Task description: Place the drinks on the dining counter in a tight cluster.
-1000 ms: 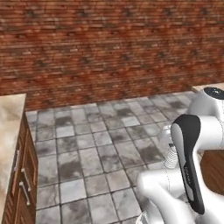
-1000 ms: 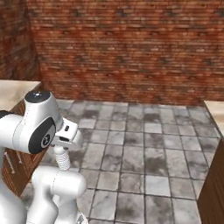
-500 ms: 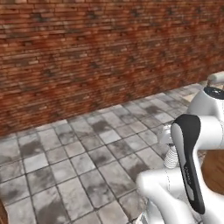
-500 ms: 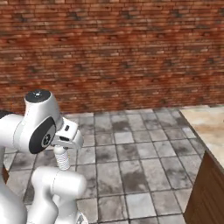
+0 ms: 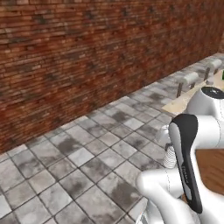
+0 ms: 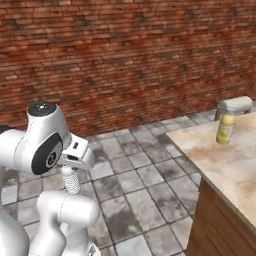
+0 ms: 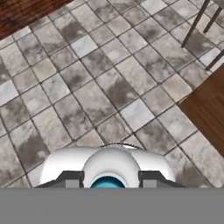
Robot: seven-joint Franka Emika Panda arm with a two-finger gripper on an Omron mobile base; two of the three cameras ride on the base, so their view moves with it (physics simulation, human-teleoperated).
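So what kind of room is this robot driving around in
Probably a kitchen or dining area: a brick wall, a grey stone-tile floor, and a marbled stone counter on a wooden base, with a yellow bottle standing on it beside a cushioned stool.

A yellow juice bottle (image 6: pixel 225 129) stands upright – seemingly alone – on the marbled dining counter (image 6: pixel 235 170).

Juice bottle (image 6: pixel 225 129) on dining counter (image 6: pixel 225 165), stool (image 6: pixel 235 106) behind.

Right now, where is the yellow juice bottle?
In the right base view, the yellow juice bottle stands upright at the far right, on the dining counter, near its far edge and just below a grey cushioned stool.
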